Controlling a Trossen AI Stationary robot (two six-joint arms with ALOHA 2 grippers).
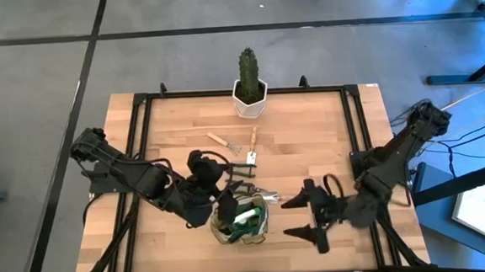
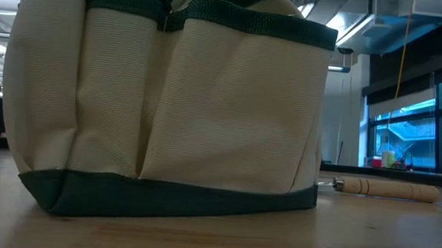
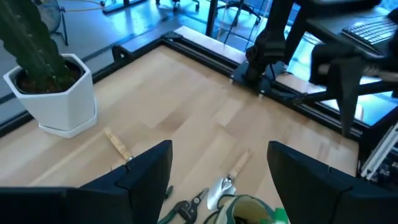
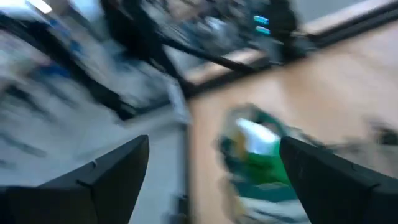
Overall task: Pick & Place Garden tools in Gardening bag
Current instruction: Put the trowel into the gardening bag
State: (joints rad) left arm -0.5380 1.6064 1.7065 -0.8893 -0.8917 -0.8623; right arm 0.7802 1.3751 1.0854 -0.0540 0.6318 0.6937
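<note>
While tools remain out: left hand [image 1: 228, 181] is part open and empty above the gardening bag [image 1: 240, 220].
Snag risk: the pruning shears [image 3: 186, 208] just under it could catch the bag's rim.
Right hand [image 1: 302, 215]: wide, empty, beside the bag; a swing could knock it over.

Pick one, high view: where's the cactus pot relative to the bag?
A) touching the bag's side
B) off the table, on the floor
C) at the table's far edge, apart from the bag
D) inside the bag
C: the white cactus pot stands at the far edge of the table, while the gardening bag sits near the front edge, with two wooden-handled tools lying on the bare wood between them.
</note>
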